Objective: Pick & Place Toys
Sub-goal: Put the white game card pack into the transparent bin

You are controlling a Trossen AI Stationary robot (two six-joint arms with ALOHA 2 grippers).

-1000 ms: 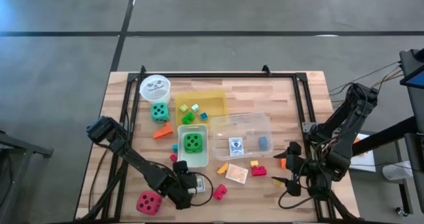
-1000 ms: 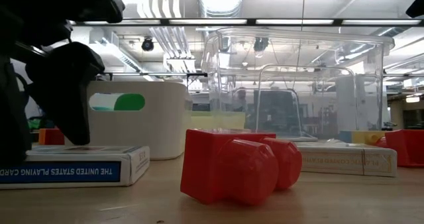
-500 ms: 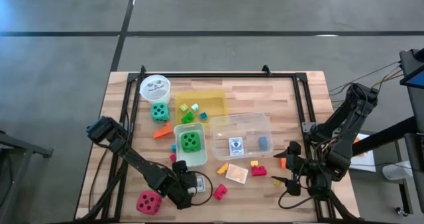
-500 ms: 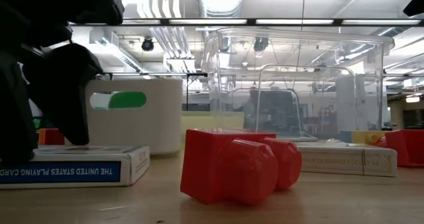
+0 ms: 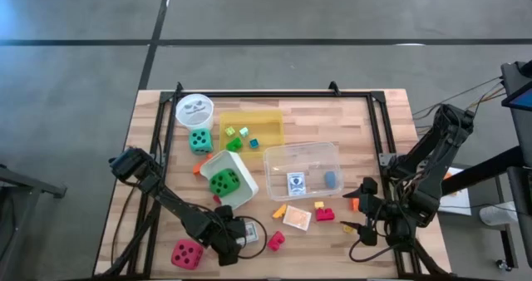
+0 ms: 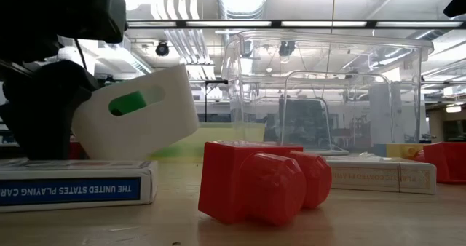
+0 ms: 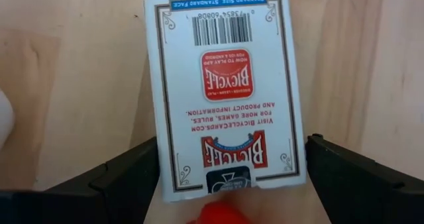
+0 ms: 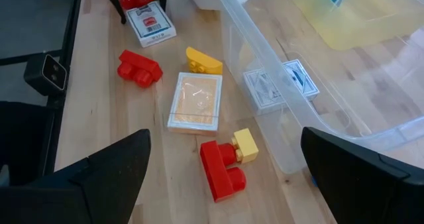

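A blue-and-white card pack (image 7: 228, 85) lies flat on the table near the front edge. My left gripper (image 7: 232, 164) points down over it, open, one finger along each long side. Right behind it, a white tub (image 5: 226, 181) holding the green die (image 5: 222, 181) stands tipped and askew. The red die (image 5: 187, 253) sits at the front left. A red block (image 6: 255, 184) lies right of the pack. The teal die (image 5: 199, 139) stands by the round cup (image 5: 194, 109). My right gripper (image 5: 356, 216) hovers open at the table's right. My left gripper has its fingers (image 7: 126, 181) close along both long edges of the card pack, near its nearer end (image 7: 228, 177), coming from above. Whether they touch the pack cannot be told. The pack lies flat on the table. The tipped white tub (image 6: 138, 115) seems to lean on the gripper's dark body.
A yellow tray (image 5: 270, 119) with small blocks stands at the back. A clear box (image 5: 303, 152) holds a card pack (image 5: 295, 184) and a blue block (image 5: 330, 179). A wrapped pack (image 8: 194, 101) and red, yellow and orange blocks (image 8: 222, 168) lie before it.
The white tub with the green die has turned about, tipped and shifted toward the table's left, against my left arm. My left gripper has rolled a little over the card pack without changing place.
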